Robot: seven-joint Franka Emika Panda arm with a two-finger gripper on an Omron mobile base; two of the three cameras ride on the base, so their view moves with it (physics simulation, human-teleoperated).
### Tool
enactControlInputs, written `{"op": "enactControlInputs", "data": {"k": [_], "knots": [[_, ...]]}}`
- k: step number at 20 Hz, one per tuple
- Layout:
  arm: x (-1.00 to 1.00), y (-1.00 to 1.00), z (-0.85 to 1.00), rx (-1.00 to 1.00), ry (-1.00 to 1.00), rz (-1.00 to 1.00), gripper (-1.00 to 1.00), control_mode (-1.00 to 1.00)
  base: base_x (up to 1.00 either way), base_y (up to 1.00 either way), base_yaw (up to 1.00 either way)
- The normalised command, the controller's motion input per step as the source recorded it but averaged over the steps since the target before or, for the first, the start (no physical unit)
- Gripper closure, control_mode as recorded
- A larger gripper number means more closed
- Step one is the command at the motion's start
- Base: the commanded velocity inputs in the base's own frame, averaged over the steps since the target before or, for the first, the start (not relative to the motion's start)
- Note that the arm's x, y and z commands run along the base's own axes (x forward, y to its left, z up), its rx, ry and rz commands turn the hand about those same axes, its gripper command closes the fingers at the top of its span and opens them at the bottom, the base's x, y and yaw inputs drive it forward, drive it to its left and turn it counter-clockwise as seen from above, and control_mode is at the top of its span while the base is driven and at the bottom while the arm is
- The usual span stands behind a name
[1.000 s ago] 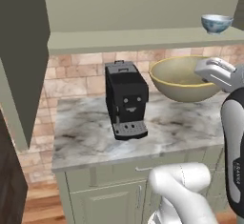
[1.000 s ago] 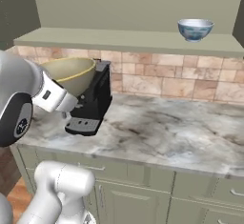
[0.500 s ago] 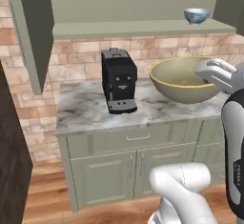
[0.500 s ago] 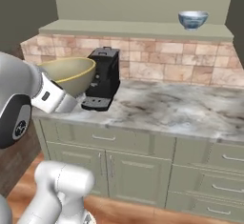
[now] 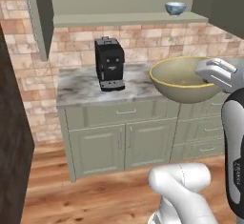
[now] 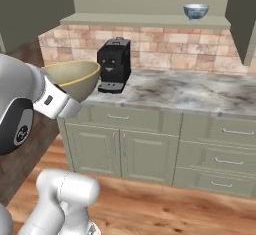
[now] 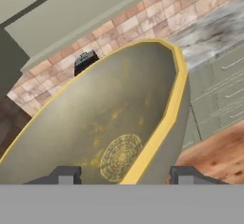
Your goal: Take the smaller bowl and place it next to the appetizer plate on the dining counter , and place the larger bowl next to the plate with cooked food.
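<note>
In front of the brick-backed counter (image 5: pixel 86 87), off its near edge and over the wooden floor (image 6: pixel 165 206), the larger bowl (image 5: pixel 183 78) rides in the gripper (image 7: pixel 125 176). The two dark fingertips (image 7: pixel 66 174) stand either side of the bowl's yellow rim, one inside the wall and one outside, so the gripper is clamped on that rim. The bowl is deep and round, matte tan inside with pale speckles and a ring pattern of concentric circles at its bottom, and a smooth yellow band runs round the lip.

One smaller bowl (image 6: pixel 196 11) stands far off on the sage-green shelf (image 6: pixel 145 20) above the counter, toward its right end; it is rounded, blue-patterned outside and pale inside. It is well apart from the larger bowl.

One black, boxy coffee machine (image 5: pixel 109 64) stands on the grey-veined marble top, toward the left end, against the tan brick wall (image 6: pixel 180 49). No writing on it can be read. Below are sage-green cabinet doors (image 5: pixel 124 144) and drawers with slim metal handles.
</note>
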Motion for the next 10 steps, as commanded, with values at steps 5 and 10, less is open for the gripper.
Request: {"op": "enactControlInputs", "data": {"k": [5,10], "knots": [[0.0,0.0,0.0,0.0,0.0,0.0,1.0,1.0,-0.69,-0.03,-0.24],[0.0,0.0,0.0,0.0,0.0,0.0,1.0,1.0,-0.5,0.0,-0.37]]}}
